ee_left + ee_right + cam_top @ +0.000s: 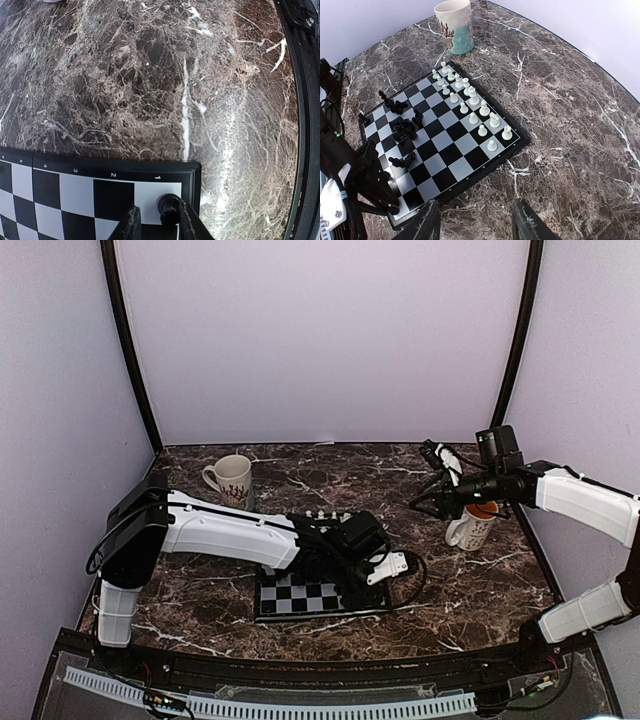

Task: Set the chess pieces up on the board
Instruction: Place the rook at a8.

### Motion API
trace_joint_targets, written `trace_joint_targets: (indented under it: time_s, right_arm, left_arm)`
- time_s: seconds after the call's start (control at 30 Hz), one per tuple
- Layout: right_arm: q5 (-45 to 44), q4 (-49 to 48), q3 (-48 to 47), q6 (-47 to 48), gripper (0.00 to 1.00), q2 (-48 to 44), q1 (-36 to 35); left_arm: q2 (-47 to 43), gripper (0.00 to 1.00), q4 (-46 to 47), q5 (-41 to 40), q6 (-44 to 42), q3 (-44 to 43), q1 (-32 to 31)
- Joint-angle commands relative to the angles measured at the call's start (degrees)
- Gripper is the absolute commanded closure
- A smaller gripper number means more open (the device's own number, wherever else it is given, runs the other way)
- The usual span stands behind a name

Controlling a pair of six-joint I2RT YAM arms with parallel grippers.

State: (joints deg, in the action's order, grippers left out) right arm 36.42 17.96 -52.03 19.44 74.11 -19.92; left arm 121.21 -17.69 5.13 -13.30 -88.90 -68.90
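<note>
The board [451,159] lies on the dark marble table. White chess pieces [470,100] stand in two rows along its far edge. Several black pieces [405,127] sit bunched near the opposite side, some lying down. In the left wrist view my left gripper [157,216] straddles a black piece [170,206] standing on the light corner square. The piece rests against the right finger [194,225], and a gap separates it from the other, so the jaws are open. From above, that gripper [370,585] is over the board's [300,597] near right corner. My right gripper [477,225] hangs open and empty beside the board.
A patterned mug [230,480] stands at the back left, beyond the board's far corner. A second mug [470,527] with an orange inside stands at the right, under my raised right arm. The table's dark edge rail [305,100] runs close to the board's corner.
</note>
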Motion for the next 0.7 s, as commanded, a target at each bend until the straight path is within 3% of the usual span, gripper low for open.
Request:
trace_joint_targets:
  time_s: [0.0,0.4,0.53,0.6,0.63,0.67]
  right_arm:
    - [1.0,-0.9,0.4,0.4,0.51,0.3,0.1]
    - [1.0,-0.7,0.3,0.7,0.51,0.5,0.1]
    - [1.1,-0.7,0.2,0.7,0.50,0.4,0.1]
    - [1.3,-0.6,0.2,0.6,0.50,0.4,0.1]
    - [1.4,-0.6,0.2,0.5,0.50,0.4,0.1]
    - [1.4,-0.6,0.2,0.5,0.50,0.4,0.1]
  left_arm:
    - [0.2,0.72,-0.3,-1.7,0.0,-1.2,-0.4]
    - [0.6,0.72,0.1,-2.6,0.5,-0.9,-0.4]
    - [0.4,0.67,-0.4,-1.5,0.8,-1.5,-0.4]
    - [-0.4,0.55,-1.0,-1.2,1.2,-1.7,-0.4]
    - [-1.3,0.43,-1.0,-1.1,1.5,-1.5,-0.4]
    - [-2.5,0.16,-0.8,-1.1,1.7,-1.3,-0.4]
